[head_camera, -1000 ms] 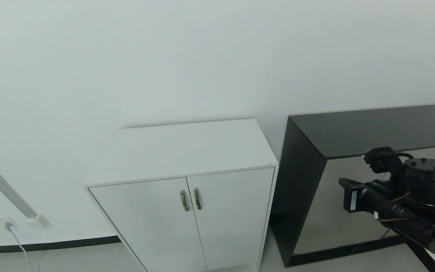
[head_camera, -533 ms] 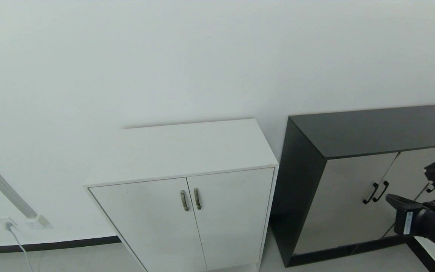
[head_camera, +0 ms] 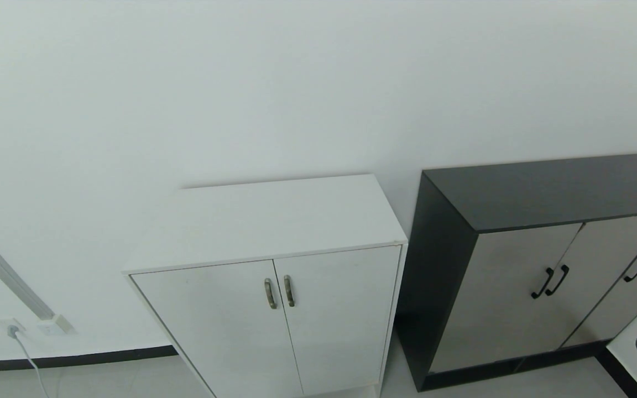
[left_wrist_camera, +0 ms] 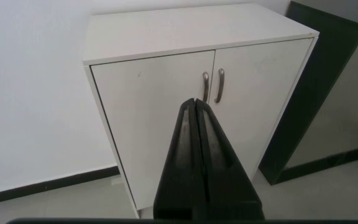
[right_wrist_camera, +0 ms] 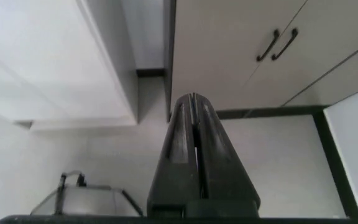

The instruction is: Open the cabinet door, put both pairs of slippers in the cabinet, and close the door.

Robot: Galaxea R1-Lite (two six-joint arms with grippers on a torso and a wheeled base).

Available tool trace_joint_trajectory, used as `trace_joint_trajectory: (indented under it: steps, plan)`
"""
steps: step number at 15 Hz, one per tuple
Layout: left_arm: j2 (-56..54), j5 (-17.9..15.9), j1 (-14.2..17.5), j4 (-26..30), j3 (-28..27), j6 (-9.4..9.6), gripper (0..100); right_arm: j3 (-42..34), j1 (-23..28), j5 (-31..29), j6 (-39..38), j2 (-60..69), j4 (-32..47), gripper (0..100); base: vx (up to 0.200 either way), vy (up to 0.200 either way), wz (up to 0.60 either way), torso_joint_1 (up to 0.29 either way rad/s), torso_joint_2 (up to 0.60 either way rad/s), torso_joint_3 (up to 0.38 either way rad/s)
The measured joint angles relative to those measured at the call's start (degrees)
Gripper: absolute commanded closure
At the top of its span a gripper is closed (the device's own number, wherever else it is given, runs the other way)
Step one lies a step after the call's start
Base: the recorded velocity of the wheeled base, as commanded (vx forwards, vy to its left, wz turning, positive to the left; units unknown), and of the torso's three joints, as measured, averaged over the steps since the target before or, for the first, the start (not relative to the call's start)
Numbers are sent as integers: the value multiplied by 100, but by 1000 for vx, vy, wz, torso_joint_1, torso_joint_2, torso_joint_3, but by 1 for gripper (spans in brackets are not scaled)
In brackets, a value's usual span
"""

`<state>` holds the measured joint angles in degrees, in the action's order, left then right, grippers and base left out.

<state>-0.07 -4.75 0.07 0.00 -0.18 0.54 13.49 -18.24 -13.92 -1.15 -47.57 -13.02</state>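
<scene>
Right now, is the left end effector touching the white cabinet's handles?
Apart. Left wrist view: the shut left end effector sits well back from the handles.

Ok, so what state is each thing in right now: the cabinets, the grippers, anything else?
White cabinet: both doors closed.
Black cabinet: doors closed.
Left gripper: jaws shut, holding nothing.
Right gripper: jaws shut, holding nothing.
Wall socket: cable plugged in.
</scene>
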Motion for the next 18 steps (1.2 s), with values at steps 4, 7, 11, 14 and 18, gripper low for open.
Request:
trace_joint_trajectory:
  steps: [4,7,11,14,18]
  plan:
    - [0,0,0,0,0,0,100,-322,-22,678,17,800,522,100,0,0,0,0,0,0]
    - [0,0,0,0,0,0,100,-694,-61,974,128,973,530,100,0,0,0,0,0,0]
    - [0,0,0,0,0,0,100,-978,-94,1081,150,1031,533,100,0,0,0,0,0,0]
    - [0,2,0,0,0,0,100,-1240,-155,1128,144,1058,536,100,0,0,0,0,0,0]
    - [2,-2,-2,0,0,9,100,-1334,-205,1158,157,1375,1143,100,0,0,0,0,0,0]
